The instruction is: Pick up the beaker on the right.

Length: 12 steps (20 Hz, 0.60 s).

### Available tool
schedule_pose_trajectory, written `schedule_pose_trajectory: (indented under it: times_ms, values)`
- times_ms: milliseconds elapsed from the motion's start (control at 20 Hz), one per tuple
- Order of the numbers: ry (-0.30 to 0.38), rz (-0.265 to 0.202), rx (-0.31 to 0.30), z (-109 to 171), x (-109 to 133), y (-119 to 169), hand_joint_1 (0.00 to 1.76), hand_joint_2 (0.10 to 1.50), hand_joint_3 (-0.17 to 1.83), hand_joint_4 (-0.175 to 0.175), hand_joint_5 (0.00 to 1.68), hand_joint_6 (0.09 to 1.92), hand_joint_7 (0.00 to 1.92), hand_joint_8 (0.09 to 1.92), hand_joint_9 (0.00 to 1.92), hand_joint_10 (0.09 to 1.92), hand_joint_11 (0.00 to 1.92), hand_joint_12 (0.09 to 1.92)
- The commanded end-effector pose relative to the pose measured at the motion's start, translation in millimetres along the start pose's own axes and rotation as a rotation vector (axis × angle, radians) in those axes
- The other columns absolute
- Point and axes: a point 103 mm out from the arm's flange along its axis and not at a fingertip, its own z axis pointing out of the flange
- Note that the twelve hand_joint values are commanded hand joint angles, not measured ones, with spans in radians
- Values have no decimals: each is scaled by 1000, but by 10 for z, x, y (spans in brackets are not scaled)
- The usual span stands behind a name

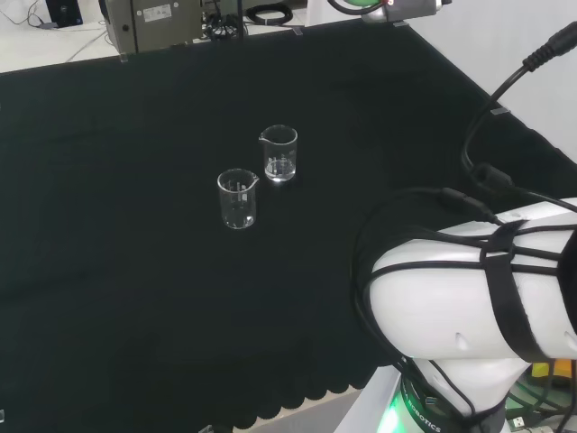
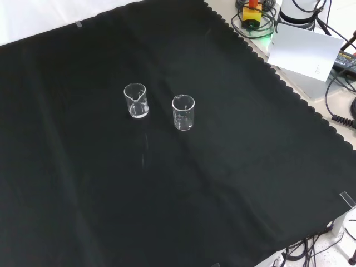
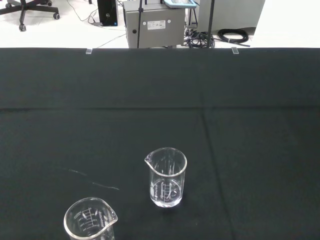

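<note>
Hand open or closed: cannot tell. Neither beaker gripped, both upright and free on the black cloth. Judged as the very start of the task, with the approach not yet made and the arm's white link low at the right of the head view, well apart from the glassware.

For a clean reach: aim at the target beaker, right-hand and farther of the pair in the head view. Same beaker near the middle of the wrist view, and on the left in the front view. Come in from the side away from the other beaker, near but apart, with a strip of bare cloth between. Avoid brushing that neighbour on the way. Wrap round the wall below the rim, keep the glass upright, then lift straight up.

As for looks: a small clear beaker with a pouring lip and a faint printed scale on its wall, with a little clear liquid in the bottom. Probably smooth and slippery, and light enough to tip at a sideways nudge.
</note>
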Motion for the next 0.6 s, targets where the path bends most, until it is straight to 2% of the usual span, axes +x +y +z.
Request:
schedule_pose_trajectory:
  times_ms: [50,200,450,550,600]
  values:
    - [-6,1,-9,1,-1,2,130,1108,444,-11,303,87,17,506,429,87,15,1385]
    - [-5,2,-4,5,-3,9,13,1226,395,-8,306,87,13,477,418,87,17,1366]
    - [-2,14,13,40,-10,54,0,1242,382,-8,310,87,28,477,429,87,17,1364]
    - [31,21,19,111,-56,115,2,1246,363,-9,324,87,51,480,446,87,18,1368]
    - [48,25,22,153,-92,145,56,1234,340,-10,350,87,82,489,471,87,26,1374]
